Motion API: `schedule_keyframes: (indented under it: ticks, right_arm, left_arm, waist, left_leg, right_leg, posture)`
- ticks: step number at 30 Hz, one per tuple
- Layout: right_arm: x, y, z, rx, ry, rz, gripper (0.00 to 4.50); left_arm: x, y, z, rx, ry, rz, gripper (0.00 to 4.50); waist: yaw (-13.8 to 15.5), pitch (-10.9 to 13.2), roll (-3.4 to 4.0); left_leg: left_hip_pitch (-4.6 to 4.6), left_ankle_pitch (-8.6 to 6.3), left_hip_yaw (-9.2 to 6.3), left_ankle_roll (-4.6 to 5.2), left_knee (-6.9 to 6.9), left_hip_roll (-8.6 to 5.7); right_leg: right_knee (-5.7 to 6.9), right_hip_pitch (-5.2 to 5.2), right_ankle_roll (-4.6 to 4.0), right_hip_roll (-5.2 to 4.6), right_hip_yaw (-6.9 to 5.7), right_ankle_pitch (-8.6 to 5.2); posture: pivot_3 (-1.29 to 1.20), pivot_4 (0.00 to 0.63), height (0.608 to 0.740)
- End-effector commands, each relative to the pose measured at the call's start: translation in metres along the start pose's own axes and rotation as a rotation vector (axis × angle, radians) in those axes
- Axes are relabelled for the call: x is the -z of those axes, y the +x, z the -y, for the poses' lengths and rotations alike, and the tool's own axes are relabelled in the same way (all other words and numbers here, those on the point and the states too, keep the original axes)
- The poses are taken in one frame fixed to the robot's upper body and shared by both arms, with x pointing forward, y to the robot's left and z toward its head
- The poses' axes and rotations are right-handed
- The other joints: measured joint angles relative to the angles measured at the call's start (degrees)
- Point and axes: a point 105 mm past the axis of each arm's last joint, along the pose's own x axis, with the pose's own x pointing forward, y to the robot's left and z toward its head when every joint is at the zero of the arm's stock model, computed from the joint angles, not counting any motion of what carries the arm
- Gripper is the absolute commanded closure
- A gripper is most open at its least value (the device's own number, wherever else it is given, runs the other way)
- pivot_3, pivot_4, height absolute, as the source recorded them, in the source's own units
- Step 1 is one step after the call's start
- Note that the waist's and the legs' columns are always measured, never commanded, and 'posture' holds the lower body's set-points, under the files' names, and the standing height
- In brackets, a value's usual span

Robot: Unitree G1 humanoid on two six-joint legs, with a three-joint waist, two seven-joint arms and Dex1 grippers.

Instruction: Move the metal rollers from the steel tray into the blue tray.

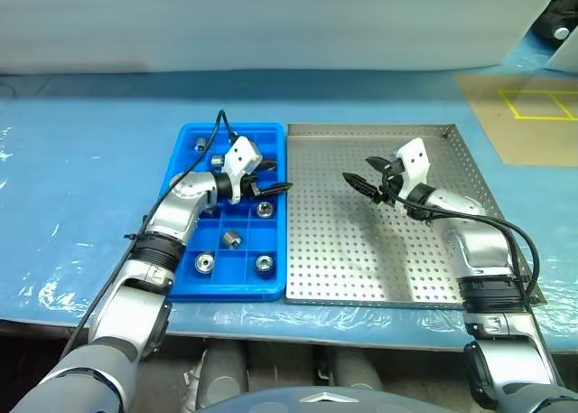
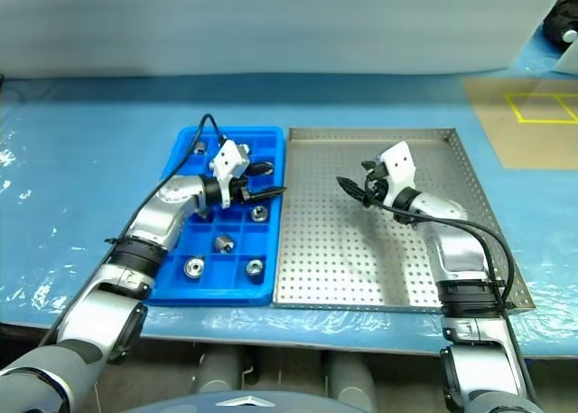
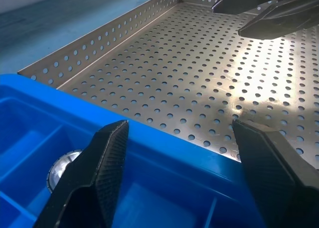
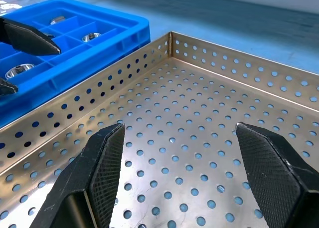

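Note:
The blue tray [image 1: 183, 286] lies left of the steel tray [image 1: 379, 131], edge to edge. Several metal rollers [image 1: 264, 209] sit in separate compartments of the blue tray, one of them in the left wrist view [image 3: 62, 165]. The steel tray's perforated floor looks bare where it shows. My left gripper [image 1: 271, 178] hovers open over the blue tray's right side, pointing toward the steel tray, with nothing between its fingers. My right gripper [image 1: 361, 173] hangs open above the steel tray's middle, pointing left toward the blue tray, also holding nothing. The two grippers face each other a short way apart.
Both trays rest on a pale blue table sheet [image 1: 81, 160]. A brown board with yellow tape lines [image 1: 524, 115] lies at the back right. A dark object [image 1: 560, 20] sits in the far right corner. The table's front edge runs just below the trays.

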Motion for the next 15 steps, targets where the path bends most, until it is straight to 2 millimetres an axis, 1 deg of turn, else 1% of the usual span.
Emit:
schedule_keyframes:
  ticks: [1, 6, 15]
  right_arm:
    - [-0.027, 0.003, 0.001, -0.001, -0.045, 0.085, 0.86]
    - [-0.033, 0.009, 0.009, 0.021, -0.068, 0.095, 0.86]
    - [-0.036, 0.014, 0.017, 0.063, -0.093, 0.106, 0.86]
  left_arm:
    - [-0.018, -0.006, -0.009, -0.03, 0.048, 0.051, 0.99]
    - [-0.024, -0.012, -0.017, -0.078, 0.044, 0.08, 0.99]
    - [-0.024, -0.012, -0.016, -0.074, 0.046, 0.079, 0.99]
  waist:
    - [0.1, 0.0, 0.0]
    - [0.2, 0.0, 0.0]
    - [0.4, 0.0, 0.0]
  left_leg:
    - [0.01, -0.01, 0.01, 0.02, 0.01, 0.01]
    - [0.01, -0.06, 0.01, 0.09, 0.12, 0.04]
    - [-0.01, 0.0, 0.03, 0.32, 0.11, 0.04]
  right_leg:
    - [0.01, 0.01, 0.0, -0.02, 0.0, 0.0]
    - [0.04, 0.06, -0.02, -0.06, 0.0, 0.02]
    - [0.0, 0.05, -0.03, -0.06, 0.0, 0.01]
  posture:
    - [-0.13, 0.15, 0.74]
    - [-0.1, 0.15, 0.74]
    - [-0.1, 0.15, 0.74]
